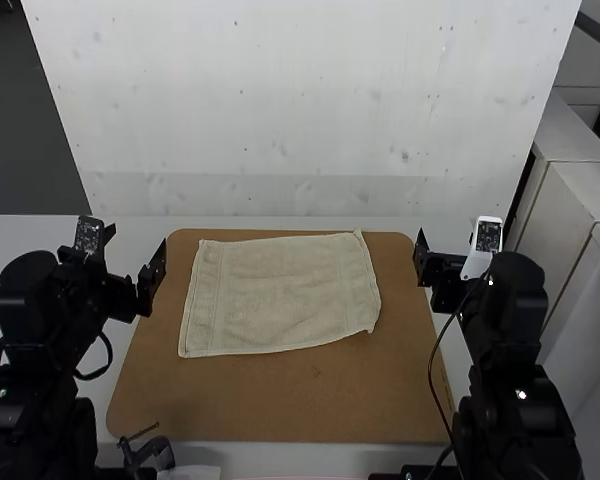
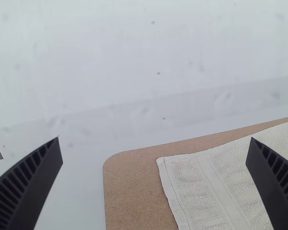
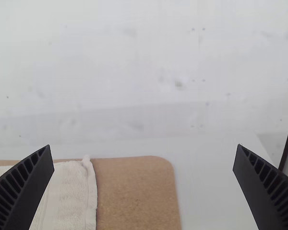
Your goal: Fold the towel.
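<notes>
white panel (image 1: 300, 100) behind brown board (image 1: 280, 400) | towel (image 1: 280, 295) spread on board | left gripper (image 1: 135, 238) wide open, empty | right gripper (image 1: 451, 234) likewise

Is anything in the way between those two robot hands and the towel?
No, nothing visible stands in the way. The towel lies spread out on the brown board, with the left hand off to its left and the right hand off to its right, both open.
</notes>
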{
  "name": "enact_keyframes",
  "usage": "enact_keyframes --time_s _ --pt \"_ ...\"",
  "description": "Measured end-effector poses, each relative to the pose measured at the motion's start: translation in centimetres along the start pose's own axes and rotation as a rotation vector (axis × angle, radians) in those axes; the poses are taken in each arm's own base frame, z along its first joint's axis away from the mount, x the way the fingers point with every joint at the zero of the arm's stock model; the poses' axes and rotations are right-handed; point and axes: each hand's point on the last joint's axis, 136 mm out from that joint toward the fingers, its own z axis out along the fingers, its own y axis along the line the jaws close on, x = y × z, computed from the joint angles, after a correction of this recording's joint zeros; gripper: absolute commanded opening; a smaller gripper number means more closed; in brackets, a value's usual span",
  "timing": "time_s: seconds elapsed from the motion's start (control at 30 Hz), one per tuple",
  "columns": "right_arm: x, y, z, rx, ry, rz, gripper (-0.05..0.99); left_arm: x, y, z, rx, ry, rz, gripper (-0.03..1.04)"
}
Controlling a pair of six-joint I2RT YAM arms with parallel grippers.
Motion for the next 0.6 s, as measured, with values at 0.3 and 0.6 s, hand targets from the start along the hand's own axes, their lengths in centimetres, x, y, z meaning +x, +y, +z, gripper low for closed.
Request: enact_keyframes --time_s 0.3,0.6 --pt "0.33 0.50 -0.01 -0.029 0.014 0.000 0.97 0.27 0.57 -0.01 -0.034 0.012 -0.039 0.97" --pt "0.87 0.41 -0.03 -0.025 0.037 0.008 0.97 0.33 0.95 -0.03 -0.056 0.014 -0.042 0.97"
